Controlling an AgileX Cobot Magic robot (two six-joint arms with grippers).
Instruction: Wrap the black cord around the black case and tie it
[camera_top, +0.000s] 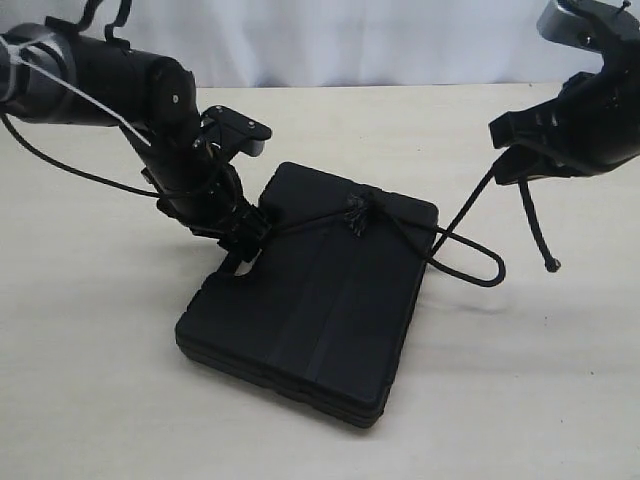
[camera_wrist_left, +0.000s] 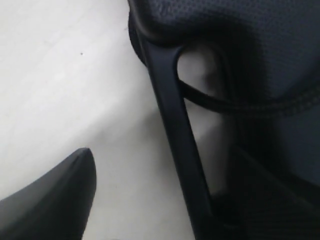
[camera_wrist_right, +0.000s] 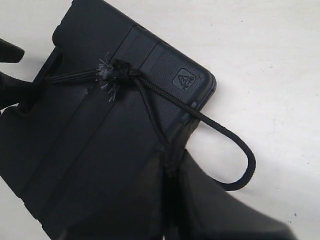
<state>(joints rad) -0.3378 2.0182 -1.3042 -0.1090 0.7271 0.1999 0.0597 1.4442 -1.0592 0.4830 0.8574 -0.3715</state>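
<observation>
The black case (camera_top: 310, 310) lies flat on the beige worktop (camera_top: 90, 400), its handle edge turned toward the left gripper (camera_top: 240, 232). The black cord (camera_wrist_right: 222, 129) runs from the handle slot (camera_wrist_left: 200, 75) across the ridged lid to a frayed knot (camera_wrist_right: 112, 75) near the far edge. From there it runs off the corner of the case, bends in a loop on the worktop just beside the case, and rises to the right gripper (camera_top: 522, 170). That gripper's fingers are closed on the cord above the worktop, and a short free end (camera_top: 540, 235) hangs down from them. The left fingers (camera_wrist_left: 60, 200) stand parted at the handle bar (camera_wrist_left: 172, 125), with bare worktop between the visible finger and the bar
</observation>
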